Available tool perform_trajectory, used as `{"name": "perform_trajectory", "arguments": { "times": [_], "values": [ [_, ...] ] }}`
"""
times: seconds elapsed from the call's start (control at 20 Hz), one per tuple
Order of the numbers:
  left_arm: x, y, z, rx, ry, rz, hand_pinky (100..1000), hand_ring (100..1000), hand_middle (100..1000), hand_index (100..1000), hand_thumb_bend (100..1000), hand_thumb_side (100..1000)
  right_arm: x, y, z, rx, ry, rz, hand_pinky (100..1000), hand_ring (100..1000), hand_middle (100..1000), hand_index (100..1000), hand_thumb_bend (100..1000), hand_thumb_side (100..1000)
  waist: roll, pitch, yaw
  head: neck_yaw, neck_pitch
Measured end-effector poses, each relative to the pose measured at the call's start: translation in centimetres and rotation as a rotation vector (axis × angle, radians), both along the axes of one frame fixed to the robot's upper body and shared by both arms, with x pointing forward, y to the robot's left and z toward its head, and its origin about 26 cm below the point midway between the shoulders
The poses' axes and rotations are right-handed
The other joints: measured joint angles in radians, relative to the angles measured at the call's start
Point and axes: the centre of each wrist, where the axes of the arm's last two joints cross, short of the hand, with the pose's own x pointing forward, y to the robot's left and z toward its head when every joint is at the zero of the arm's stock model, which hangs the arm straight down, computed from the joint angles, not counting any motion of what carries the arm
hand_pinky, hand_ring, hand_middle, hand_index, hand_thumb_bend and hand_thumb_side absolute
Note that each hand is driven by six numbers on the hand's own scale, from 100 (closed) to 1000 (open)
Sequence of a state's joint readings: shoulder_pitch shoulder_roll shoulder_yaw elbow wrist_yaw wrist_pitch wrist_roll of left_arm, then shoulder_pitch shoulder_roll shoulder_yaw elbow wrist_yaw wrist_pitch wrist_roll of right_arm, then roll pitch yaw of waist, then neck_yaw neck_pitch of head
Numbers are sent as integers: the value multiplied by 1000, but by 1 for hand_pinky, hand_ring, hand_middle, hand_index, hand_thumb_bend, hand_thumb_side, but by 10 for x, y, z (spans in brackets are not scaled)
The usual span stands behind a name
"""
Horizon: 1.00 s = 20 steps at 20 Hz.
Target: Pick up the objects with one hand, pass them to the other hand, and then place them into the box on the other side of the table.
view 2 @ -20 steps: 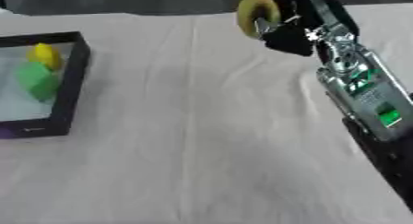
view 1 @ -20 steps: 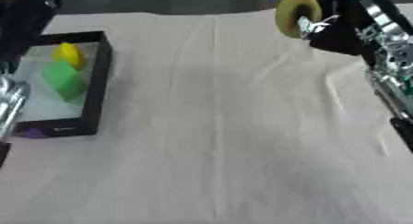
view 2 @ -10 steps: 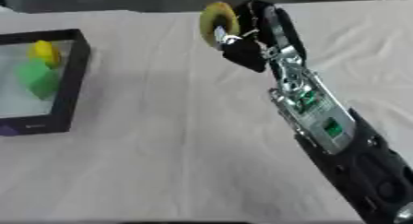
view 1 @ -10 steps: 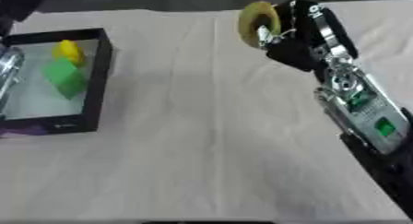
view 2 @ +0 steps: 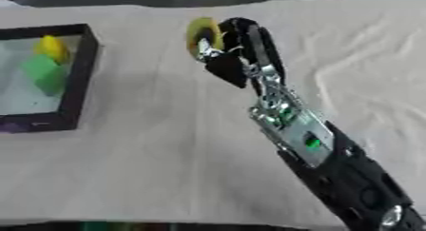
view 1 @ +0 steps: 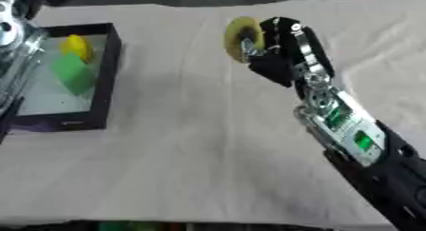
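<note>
- Because the task calls for a hand-to-hand pass, the right hand (view 1: 279, 59) holds the yellow ring-shaped object (view 1: 240, 38) up off the tabletop (view 1: 191, 144), fingers curled round it, over the far middle of the cloth.
- Ring stands on edge in the grasp with its open face turned toward the left; judged a presentation pose, leaving the exposed rim free for the receiving hand to take.
- Right forearm runs diagonally from the near right corner toward the far centre, so the ring sits about midway across the white cloth, well apart from the box.
- Black-walled rectangular box (view 1: 110, 68) lies at the far left of the tabletop. Inside it: a yellow rounded piece (view 1: 76, 46) at the far end and a green block (view 1: 72, 71) just beside it, nearer. These look like items already delivered.
- Left arm: only a silver and black section (view 1: 15, 59) shows along the left edge, overlapping the box's left side. Its hand is not visible in either view, so the finger state goes unrecorded.
- Judgement: transfer not yet made; ring is with the right hand only, nothing else touching it.
- Risk noted: a thin ring gripped at one side could rotate during the exchange.
</note>
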<state>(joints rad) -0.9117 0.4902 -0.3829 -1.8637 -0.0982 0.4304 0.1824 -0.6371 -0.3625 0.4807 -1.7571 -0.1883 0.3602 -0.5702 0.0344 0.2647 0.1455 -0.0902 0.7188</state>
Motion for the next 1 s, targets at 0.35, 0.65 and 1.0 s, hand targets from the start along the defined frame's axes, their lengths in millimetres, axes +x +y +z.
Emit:
{"name": "perform_trajectory", "arguments": {
  "times": [0.35, 0.65, 1.0],
  "values": [
    [5, -17, -5, 144, 114, 0, 671, 757, 673, 764, 100, 495, 2, 13, -8, 30, -43, -23, 516, 519, 368, 483, 100, 214, 1, 0, 6, 0, 2],
    [0, -41, -5, 292, 231, 1, 692, 766, 689, 786, 100, 533, 5, 23, -18, 18, -64, -52, 518, 521, 370, 485, 100, 205, 8, 0, 15, -1, 13],
    [5, -61, -16, 385, 364, 18, 714, 777, 702, 805, 100, 588, 8, 30, -28, -22, -86, -39, 517, 520, 369, 486, 100, 198, 11, 0, 18, 1, 18]
  ]
}}
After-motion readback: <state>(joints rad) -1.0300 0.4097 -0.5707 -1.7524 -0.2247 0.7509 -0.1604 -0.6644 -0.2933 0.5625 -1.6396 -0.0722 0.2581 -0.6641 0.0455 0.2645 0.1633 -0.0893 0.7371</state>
